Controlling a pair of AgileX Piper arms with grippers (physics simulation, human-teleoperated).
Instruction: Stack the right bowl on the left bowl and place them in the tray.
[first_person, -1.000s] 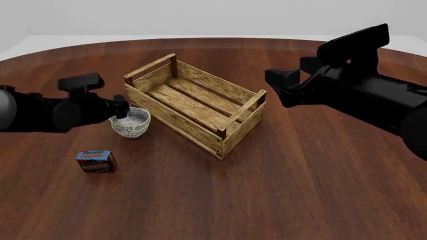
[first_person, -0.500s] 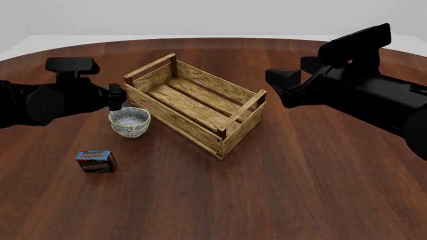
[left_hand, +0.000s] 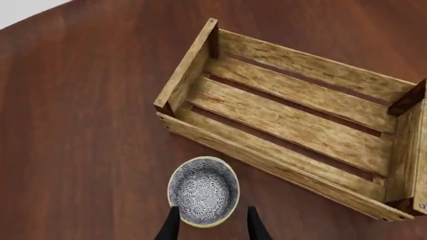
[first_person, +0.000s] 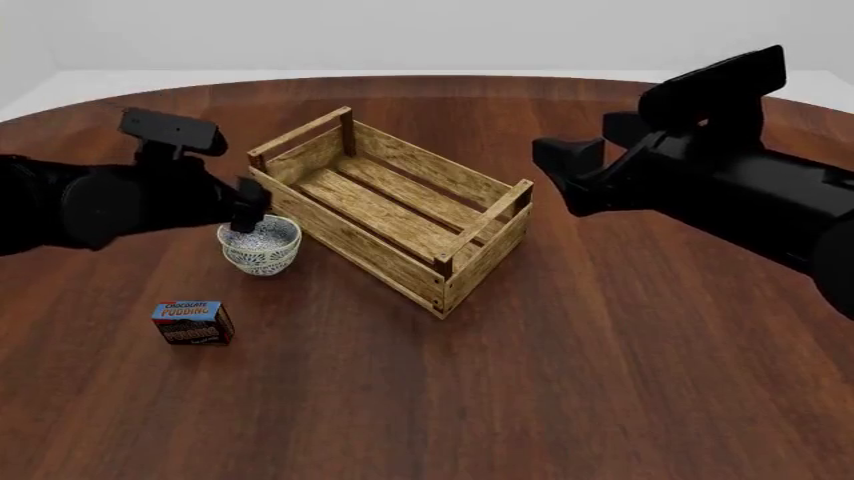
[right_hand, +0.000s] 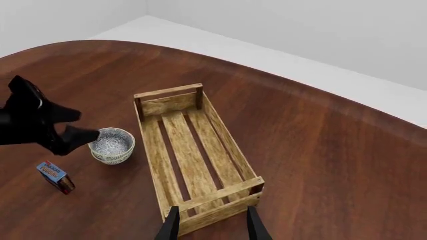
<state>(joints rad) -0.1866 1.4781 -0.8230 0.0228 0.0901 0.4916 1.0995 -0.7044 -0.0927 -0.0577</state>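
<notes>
Hovering just above the near-left edge of the speckled bowl (first_person: 260, 245), the left gripper (first_person: 248, 208) points down with its 2 fingers (left_hand: 172, 227) spread; in the left wrist view the fingertips sit either side of the bowl's near rim, and no contact shows. Only 1 bowl outline can be made out on the table (first_person: 601, 350). Whether it is 1 bowl or 2 nested together cannot be told. The rim is too small in the front view to be sure. The bowl stands upright on the dark wood, just beside the long left wall of the crate (first_person: 447, 262) and outside it. A narrow strip of table shows between bowl and crate in the left wrist view.

The crate sits near the middle of the table, turned at an angle, its slatted floor bare. It has a corner post at each corner and a raised bar across each short end.

The right gripper (first_person: 554, 170) is held up in the air on the right side, well apart from the crate and the bowl. In the right wrist view its 2 fingers (right_hand: 171, 226) are parted with nothing between them, and the crate's near end lies beyond them, far below.

A small pudding box (first_person: 192, 323) with a blue top lies on the table nearer the camera than the bowl, apart from it.
</notes>
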